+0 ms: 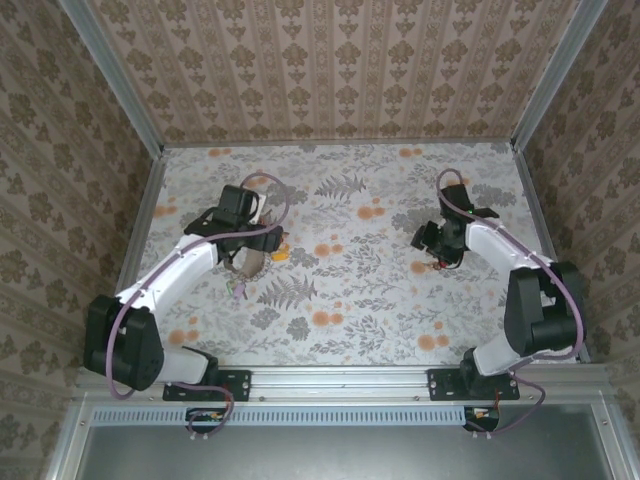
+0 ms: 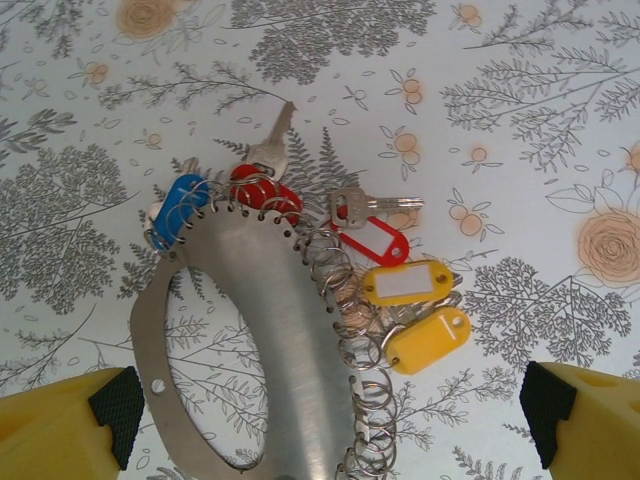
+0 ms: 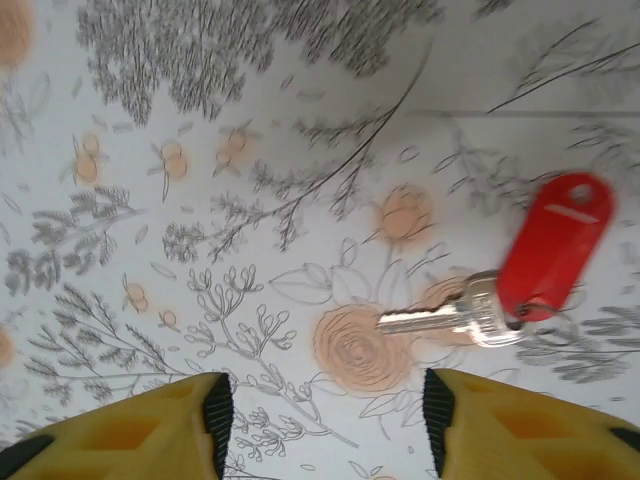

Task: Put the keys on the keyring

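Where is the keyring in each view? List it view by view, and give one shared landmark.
Top external: the keyring lies left of centre, at mid-height.
Left wrist: lower centre-left, a flat metal loop edged with wire coils.
Right wrist: this camera faces a separate red-tagged key.
Shared landmark: the yellow tags at the keyring's right edge, seen from above as an orange speck.
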